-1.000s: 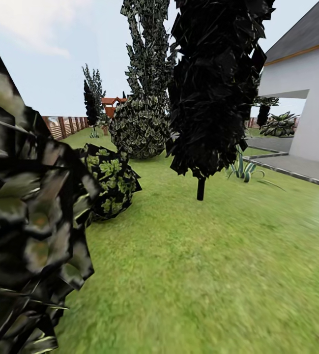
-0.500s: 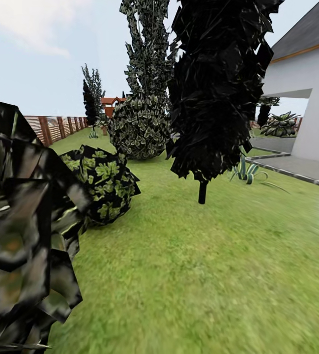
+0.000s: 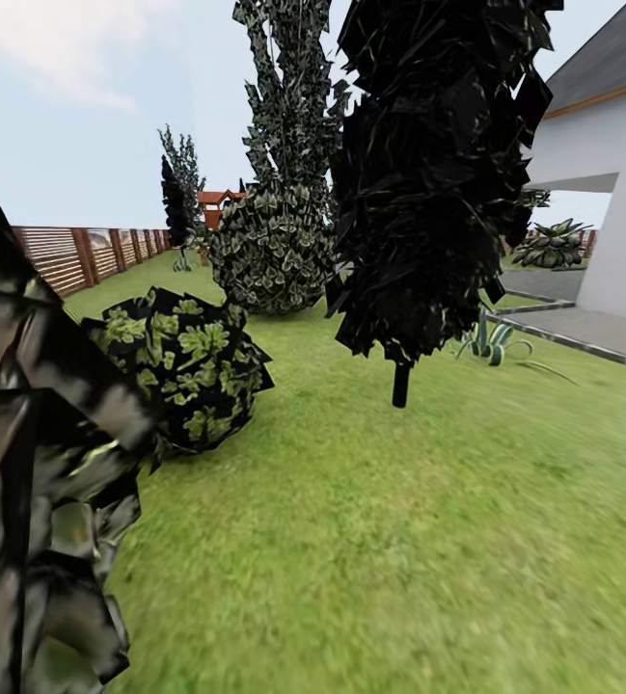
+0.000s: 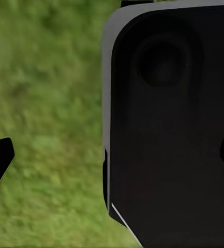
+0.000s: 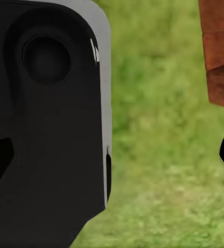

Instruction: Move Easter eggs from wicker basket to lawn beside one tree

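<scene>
- Head view: open lawn (image 3: 399, 540), a black tree (image 3: 428, 173), leafy bushes (image 3: 182, 366); basket and eggs nowhere to be found, so I judge the robot is travelling.
- Left wrist view: left hand (image 4: 112, 160) fingers apart, empty, over grass.
- Right wrist view: right hand (image 5: 112, 160) fingers apart, empty; a brown object (image 5: 218, 49) at the edge, unidentifiable.

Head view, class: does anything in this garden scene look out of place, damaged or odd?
Nothing looks damaged or spilled. Oddest is the all-black tree on the lawn, far darker than the leafy bushes beside it.
</scene>
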You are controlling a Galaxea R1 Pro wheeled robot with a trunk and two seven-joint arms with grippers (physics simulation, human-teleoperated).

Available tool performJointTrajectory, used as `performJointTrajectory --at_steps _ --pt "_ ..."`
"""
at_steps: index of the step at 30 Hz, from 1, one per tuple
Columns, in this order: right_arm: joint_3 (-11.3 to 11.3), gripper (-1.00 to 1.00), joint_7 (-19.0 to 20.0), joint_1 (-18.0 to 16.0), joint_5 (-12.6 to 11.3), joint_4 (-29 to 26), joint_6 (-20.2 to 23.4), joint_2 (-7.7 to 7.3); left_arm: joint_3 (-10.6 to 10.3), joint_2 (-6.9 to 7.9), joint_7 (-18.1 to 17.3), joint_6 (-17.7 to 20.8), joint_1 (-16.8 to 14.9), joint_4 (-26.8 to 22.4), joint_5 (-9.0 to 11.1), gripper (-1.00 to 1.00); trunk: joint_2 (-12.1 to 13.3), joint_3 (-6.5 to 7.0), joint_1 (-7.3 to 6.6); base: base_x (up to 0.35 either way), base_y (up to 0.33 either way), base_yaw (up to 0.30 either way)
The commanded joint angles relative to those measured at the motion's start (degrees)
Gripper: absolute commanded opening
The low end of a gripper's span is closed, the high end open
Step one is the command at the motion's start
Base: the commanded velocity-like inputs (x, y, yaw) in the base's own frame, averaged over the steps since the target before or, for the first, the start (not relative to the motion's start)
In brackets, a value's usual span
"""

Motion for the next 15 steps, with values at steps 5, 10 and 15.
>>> performJointTrajectory --at_steps 5,10,15 --pt "0.1 1.0 0.0 -0.1 -0.1 0.1 0.1 0.0 0.0 0.0 0.0 0.1 0.0 -0.1 0.0 1.0 0.0 -0.05 0.03 0.334 0.0 0.0" --pt "0.1 1.0 0.0 -0.1 0.0 0.1 0.0 0.0 0.0 0.0 0.0 0.1 0.0 -0.1 0.0 1.0 0.0 -0.05 0.03 0.334 0.0 0.0" --pt "0.1 1.0 0.0 -0.1 0.0 0.1 0.0 0.0 0.0 0.0 0.0 0.1 0.0 -0.1 0.0 1.0 0.0 -0.05 0.03 0.334 0.0 0.0"
